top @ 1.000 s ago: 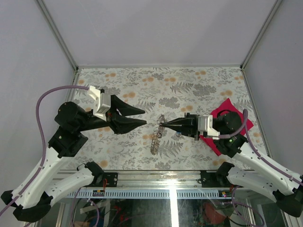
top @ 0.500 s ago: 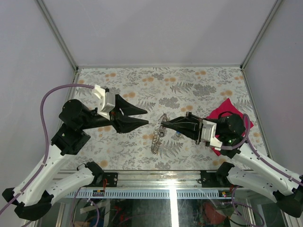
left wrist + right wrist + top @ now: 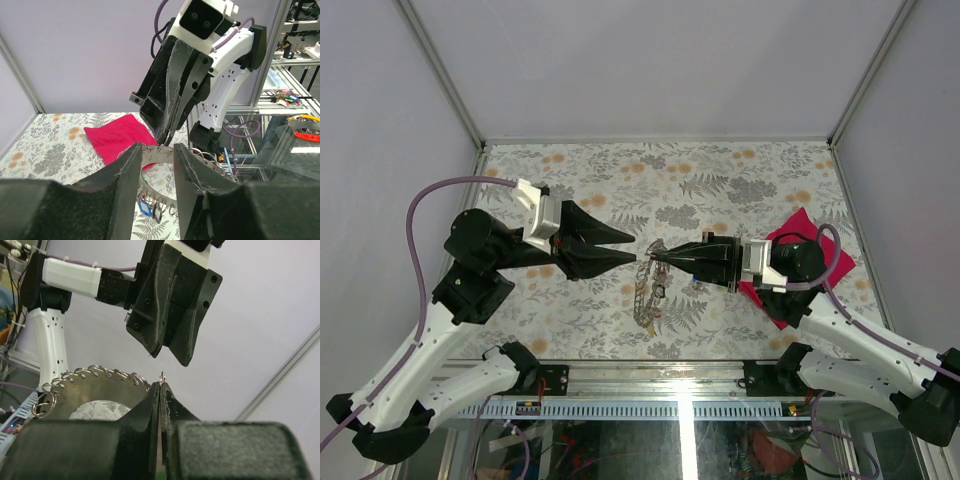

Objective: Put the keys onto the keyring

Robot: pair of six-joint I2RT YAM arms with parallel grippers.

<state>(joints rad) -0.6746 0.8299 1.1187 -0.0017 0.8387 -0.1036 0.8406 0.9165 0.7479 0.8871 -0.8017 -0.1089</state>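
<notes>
The keyring is a large grey metal ring with small wire loops along its rim, and it hangs tilted above the table. My right gripper is shut on its top edge. In the right wrist view the shut fingertips pinch a thin wire loop, and the keyring's rim spreads out to their left. My left gripper faces it tip to tip with its jaws apart, empty and just short of the ring. In the left wrist view the keyring shows between the open fingers, and a blue-headed key dangles from its lower rim.
A red cloth lies on the floral table under the right wrist. A small blue item lies on the table below the right gripper. Metal frame posts and grey walls enclose the table.
My left gripper barely moved right toward the keyring and its jaws narrowed a little. My right gripper shifted slightly up and left with the ring and stayed shut.
</notes>
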